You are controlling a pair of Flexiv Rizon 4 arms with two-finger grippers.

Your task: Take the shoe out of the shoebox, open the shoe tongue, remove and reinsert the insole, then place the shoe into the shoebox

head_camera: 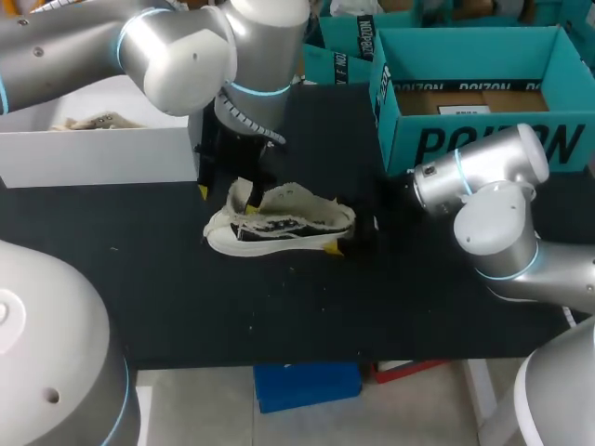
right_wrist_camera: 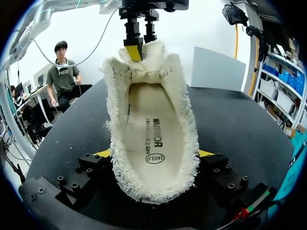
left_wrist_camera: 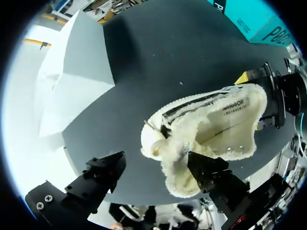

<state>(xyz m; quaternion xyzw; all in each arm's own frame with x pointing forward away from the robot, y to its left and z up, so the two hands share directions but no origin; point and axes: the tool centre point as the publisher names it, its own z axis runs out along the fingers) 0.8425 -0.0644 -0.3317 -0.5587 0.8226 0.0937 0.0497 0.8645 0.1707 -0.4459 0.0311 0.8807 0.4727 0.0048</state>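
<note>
Fleece-lined and cream, the shoe [head_camera: 279,223] is judged light, with a floppy collar and a stiffer sole, so the heel and tongue are the best holds. It rests on the black table [head_camera: 186,297], outside the teal shoebox [head_camera: 483,139], with its long axis running across the table. Its toe points to the left gripper [left_wrist_camera: 156,160], whose fingers are spread with only one against the fleece, while the right gripper [right_wrist_camera: 153,155] clasps the heel from both sides.

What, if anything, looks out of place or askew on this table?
Only the fleece-lined sneaker: it sits on the black table with its tongue pulled up and collar splayed wide, heel held in the right gripper. The insole lies flat inside. Nothing looks spilled or damaged.
</note>
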